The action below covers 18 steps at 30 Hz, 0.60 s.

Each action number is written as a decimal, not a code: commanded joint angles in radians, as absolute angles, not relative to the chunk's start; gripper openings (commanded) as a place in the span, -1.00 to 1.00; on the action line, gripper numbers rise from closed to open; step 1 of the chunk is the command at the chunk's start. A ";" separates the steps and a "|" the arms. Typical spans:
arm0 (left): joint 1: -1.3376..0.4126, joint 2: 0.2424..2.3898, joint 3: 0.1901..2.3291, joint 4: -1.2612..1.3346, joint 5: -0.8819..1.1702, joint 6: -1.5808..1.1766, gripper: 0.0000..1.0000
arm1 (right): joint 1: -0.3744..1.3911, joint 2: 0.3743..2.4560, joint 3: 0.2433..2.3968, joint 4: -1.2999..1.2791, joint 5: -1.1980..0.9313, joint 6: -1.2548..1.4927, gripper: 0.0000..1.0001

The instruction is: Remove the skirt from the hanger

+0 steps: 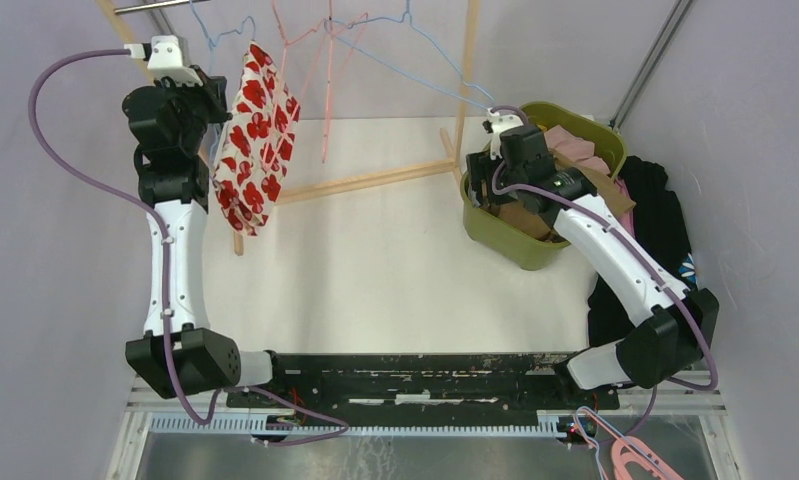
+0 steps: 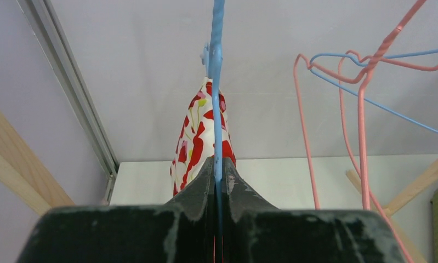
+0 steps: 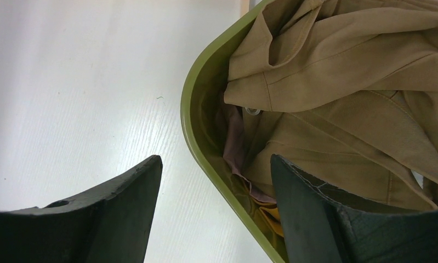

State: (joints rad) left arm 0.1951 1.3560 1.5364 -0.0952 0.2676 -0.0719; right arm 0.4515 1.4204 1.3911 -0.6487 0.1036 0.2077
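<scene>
A white skirt with red flowers (image 1: 256, 136) hangs on a blue wire hanger (image 1: 222, 38) at the far left, off the wooden rack. My left gripper (image 1: 211, 92) is shut on the hanger's wire just left of the skirt; in the left wrist view the blue hanger wire (image 2: 215, 109) runs up from between my closed fingers (image 2: 197, 183), with the skirt (image 2: 197, 139) behind. My right gripper (image 1: 487, 172) is open and empty, straddling the left rim of the green basket (image 3: 203, 148); one finger (image 3: 123, 192) is outside over the table.
The wooden rack (image 1: 375, 180) carries several empty pink and blue hangers (image 1: 327, 40). The green basket (image 1: 500, 240) holds tan and pink clothes. Dark clothes (image 1: 660, 215) lie right of it. More pink hangers (image 1: 635, 462) lie at the near right.
</scene>
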 commanded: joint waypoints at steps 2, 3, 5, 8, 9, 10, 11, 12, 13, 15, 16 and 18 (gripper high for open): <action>0.199 1.313 1.427 0.275 0.263 -0.134 -0.94 | 0.457 1.435 1.372 -0.602 0.089 0.215 0.56; 0.200 1.333 1.411 0.317 0.257 -0.143 -0.94 | 0.457 1.437 1.367 -0.600 0.087 0.215 0.56; 0.199 1.379 1.393 0.378 0.255 -0.159 -0.94 | 0.457 1.438 1.363 -0.600 0.082 0.217 0.56; 0.199 1.442 1.356 0.515 0.260 -0.179 -0.94 | 0.456 1.437 1.363 -0.604 0.084 0.215 0.57; 0.199 1.462 1.335 0.577 0.261 -0.188 -0.94 | 0.457 1.436 1.364 -0.605 0.086 0.214 0.56; 0.199 1.476 1.317 0.645 0.262 -0.200 -0.94 | 0.457 1.436 1.365 -0.607 0.089 0.213 0.56; 0.199 1.490 1.300 0.704 0.261 -0.210 -0.94 | 0.457 1.435 1.365 -0.609 0.090 0.211 0.56; 0.199 1.504 1.287 0.762 0.261 -0.223 -0.94 | 0.458 1.435 1.364 -0.609 0.093 0.209 0.56; 0.200 1.516 1.274 0.816 0.265 -0.233 -0.94 | 0.457 1.437 1.363 -0.610 0.095 0.208 0.57; 0.199 1.534 1.249 0.919 0.273 -0.249 -0.94 | 0.457 1.440 1.363 -0.610 0.098 0.206 0.56; 0.198 1.538 1.239 0.962 0.275 -0.259 -0.94 | 0.456 1.441 1.362 -0.609 0.100 0.204 0.57; 0.197 1.535 1.218 1.028 0.286 -0.264 -0.94 | 0.457 1.447 1.359 -0.609 0.104 0.203 0.56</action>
State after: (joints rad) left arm 0.1951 1.5379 1.2484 0.7403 0.2714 -0.1963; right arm 0.4515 1.4433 1.3590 -0.6437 0.0879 0.2073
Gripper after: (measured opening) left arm 0.065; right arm 0.784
